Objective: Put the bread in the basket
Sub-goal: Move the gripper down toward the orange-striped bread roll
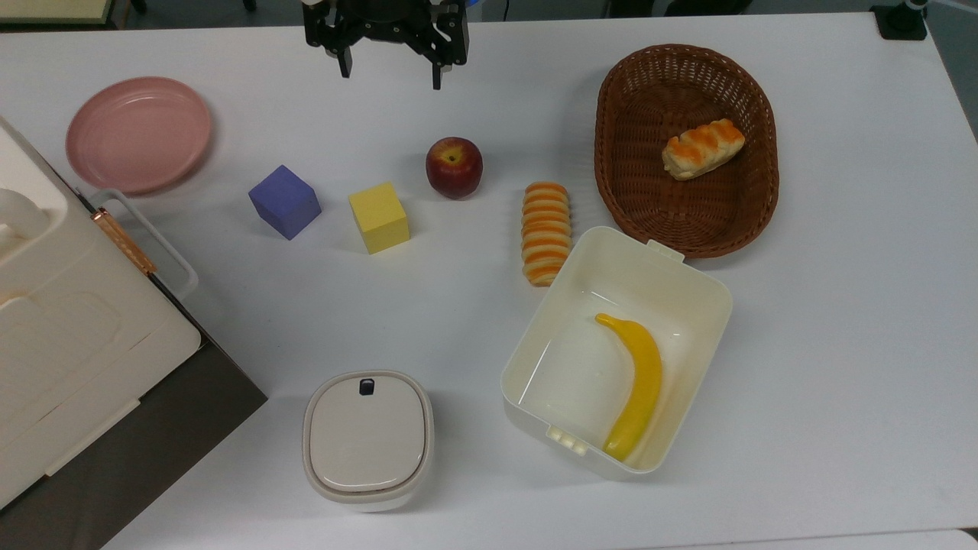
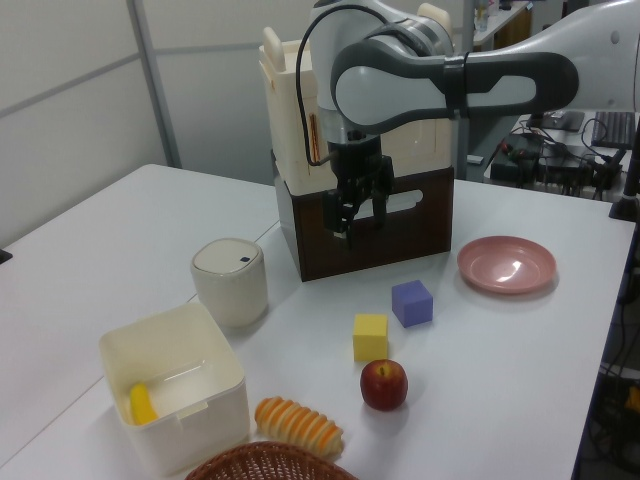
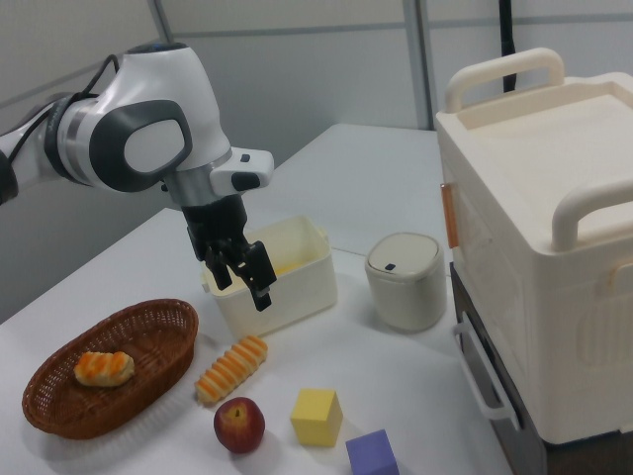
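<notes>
The bread (image 1: 545, 233) is a long roll with even orange and cream stripes, lying on the white table between the apple and the cream tub; it also appears in the left view (image 2: 298, 427) and the right view (image 3: 231, 368). The dark-brown wicker basket (image 1: 611, 99) sits at the top view's upper right and holds a paler pastry (image 1: 703, 148). The basket rim (image 2: 270, 462) shows at the left view's bottom edge, and the basket (image 3: 148, 346) is at the right view's lower left. My gripper (image 1: 391, 76) hangs open and empty above the table's far edge, well apart from the bread (image 2: 358, 222) (image 3: 242, 287).
A red apple (image 1: 454, 166), a yellow cube (image 1: 379, 217) and a purple cube (image 1: 284, 201) stand in a row left of the bread. A cream tub (image 1: 691, 275) holds a banana (image 1: 638, 386). A pink plate (image 1: 138, 134), a lidded white pot (image 1: 367, 439) and a large cream box (image 1: 69, 336) occupy the top view's left.
</notes>
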